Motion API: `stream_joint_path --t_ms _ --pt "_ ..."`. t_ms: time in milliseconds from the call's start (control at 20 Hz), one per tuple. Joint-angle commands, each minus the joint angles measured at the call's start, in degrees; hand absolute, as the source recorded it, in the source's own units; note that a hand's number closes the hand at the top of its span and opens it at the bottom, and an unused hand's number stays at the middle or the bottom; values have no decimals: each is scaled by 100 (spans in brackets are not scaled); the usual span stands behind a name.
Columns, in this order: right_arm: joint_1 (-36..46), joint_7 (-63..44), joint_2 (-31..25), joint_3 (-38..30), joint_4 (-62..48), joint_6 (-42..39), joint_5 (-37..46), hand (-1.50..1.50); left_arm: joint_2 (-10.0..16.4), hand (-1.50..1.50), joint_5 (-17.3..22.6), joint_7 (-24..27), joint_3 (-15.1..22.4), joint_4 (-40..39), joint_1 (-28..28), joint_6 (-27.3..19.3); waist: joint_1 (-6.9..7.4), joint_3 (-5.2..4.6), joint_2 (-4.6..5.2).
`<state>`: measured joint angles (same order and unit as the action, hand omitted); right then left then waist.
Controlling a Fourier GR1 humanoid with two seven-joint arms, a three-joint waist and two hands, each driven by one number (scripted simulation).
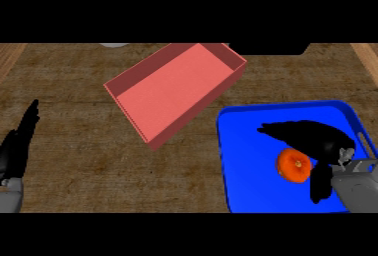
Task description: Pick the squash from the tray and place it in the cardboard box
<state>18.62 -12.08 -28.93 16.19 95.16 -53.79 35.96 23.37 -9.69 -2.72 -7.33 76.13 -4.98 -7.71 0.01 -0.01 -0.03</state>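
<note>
An orange round squash (292, 166) lies in the blue tray (244, 165) at the lower right. My right hand (314, 137) hovers over the tray, its fingers arched above the squash and its thumb hanging down on the squash's right side; the fingers are spread, with the squash between them and the thumb. The box (173, 90), red-pink with low walls and nothing inside, sits tilted at the middle of the counter, up and left of the tray. My left hand (18, 145) rests at the left edge, fingers straight and pointing up.
The wooden counter (74, 190) runs across the view. A grey round object (114, 45) peeks in at the top edge and a dark object (269, 48) sits at the top right. Bare counter lies between the left hand and the tray.
</note>
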Motion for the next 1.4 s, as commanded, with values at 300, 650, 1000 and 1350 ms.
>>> stream_joint_path --t_ms 300,650,1000,1350 --pt "-265 -519 393 214 -137 -163 733 -150 -77 0 -151 -352 -111 105 -206 176 7 1 3" --pt "-168 372 196 631 -548 1202 1577 150 -205 0 -306 -24 -125 38 -49 100 36 4 14" --pt "-104 705 426 429 -1274 2546 2206 150 -328 0 -286 38 -172 174 201 157 39 3 10" --pt "385 462 975 -1064 -2082 3957 1700 150 -200 0 -341 0 -232 -102 -208 162 18 5 37"
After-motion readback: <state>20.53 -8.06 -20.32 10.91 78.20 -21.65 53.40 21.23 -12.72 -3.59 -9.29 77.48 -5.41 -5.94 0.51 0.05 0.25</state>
